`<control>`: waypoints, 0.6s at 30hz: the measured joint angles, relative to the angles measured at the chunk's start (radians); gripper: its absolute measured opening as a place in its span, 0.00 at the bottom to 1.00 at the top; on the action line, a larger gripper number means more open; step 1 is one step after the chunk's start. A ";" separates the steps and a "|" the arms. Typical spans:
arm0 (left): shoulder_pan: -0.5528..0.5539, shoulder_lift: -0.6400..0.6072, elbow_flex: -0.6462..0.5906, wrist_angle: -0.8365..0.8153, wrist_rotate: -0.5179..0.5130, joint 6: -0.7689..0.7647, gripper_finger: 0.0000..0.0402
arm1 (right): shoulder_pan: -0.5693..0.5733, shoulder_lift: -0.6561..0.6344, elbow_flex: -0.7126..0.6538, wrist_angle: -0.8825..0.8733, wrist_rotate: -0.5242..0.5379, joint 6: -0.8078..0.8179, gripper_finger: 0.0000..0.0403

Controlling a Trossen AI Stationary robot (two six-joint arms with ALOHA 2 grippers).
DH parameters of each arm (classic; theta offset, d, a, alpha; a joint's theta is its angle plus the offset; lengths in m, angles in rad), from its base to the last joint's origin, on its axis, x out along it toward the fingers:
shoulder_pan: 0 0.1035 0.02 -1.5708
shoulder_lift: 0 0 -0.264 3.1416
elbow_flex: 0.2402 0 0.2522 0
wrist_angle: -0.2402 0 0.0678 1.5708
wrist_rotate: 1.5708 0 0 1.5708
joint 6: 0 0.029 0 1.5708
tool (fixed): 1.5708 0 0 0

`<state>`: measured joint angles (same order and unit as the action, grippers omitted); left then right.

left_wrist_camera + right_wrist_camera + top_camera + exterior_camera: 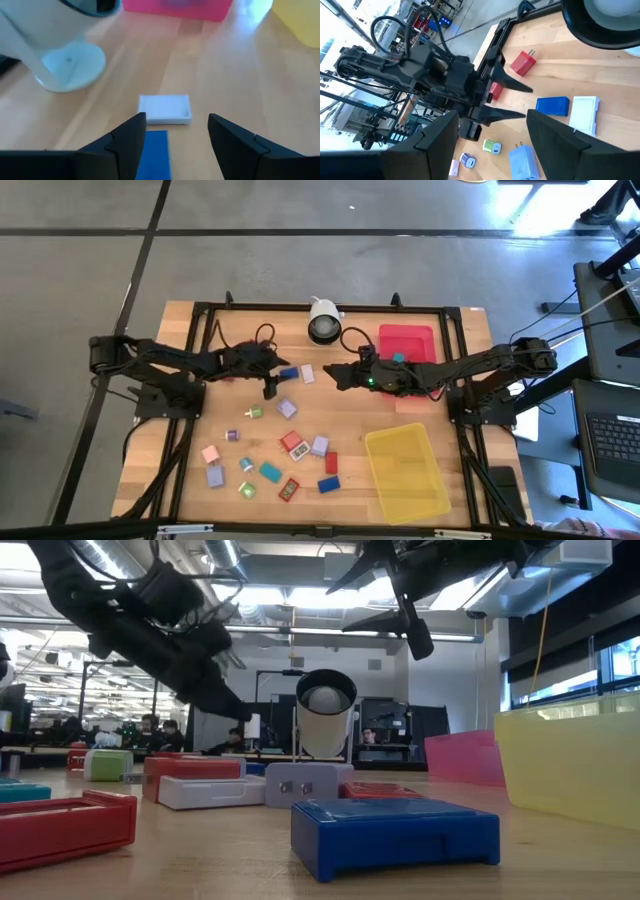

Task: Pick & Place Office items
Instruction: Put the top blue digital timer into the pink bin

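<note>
Wooden bench (350, 425) — white round camera (323, 320) at the far edge, red tray (418, 338) just beside it, yellow tray (408, 472) near the front right — laptop (610, 445) off-bench right.

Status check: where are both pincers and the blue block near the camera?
Left pincer open, empty, over blue block. Right pincer open, empty, raised opposite. White block beside the blue. Nothing blocking.

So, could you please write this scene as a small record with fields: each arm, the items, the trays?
left end effector: open, empty, above blue block and white block
right end effector: open, empty, near red tray
office items: scattered on the table
yellow tray: looks empty
white camera: far edge
</note>
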<state>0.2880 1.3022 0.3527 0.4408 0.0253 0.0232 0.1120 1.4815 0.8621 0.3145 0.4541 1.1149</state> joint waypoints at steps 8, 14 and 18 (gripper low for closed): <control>0.039 0.090 0.000 0.003 -0.002 0.029 0.53 | 0.000 0.000 0.000 0.000 -0.017 0.000 0.60; 0.064 0.208 0.000 0.003 0.013 -0.010 0.53 | 0.000 0.000 0.000 0.000 -0.037 -0.001 0.60; 0.068 0.273 0.003 0.021 0.013 -0.010 0.53 | 0.001 0.000 0.000 0.000 -0.052 -0.001 0.60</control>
<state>0.3561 1.5755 0.3561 0.4614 0.0383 0.0127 0.1127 1.4815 0.8621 0.3141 0.4019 1.1137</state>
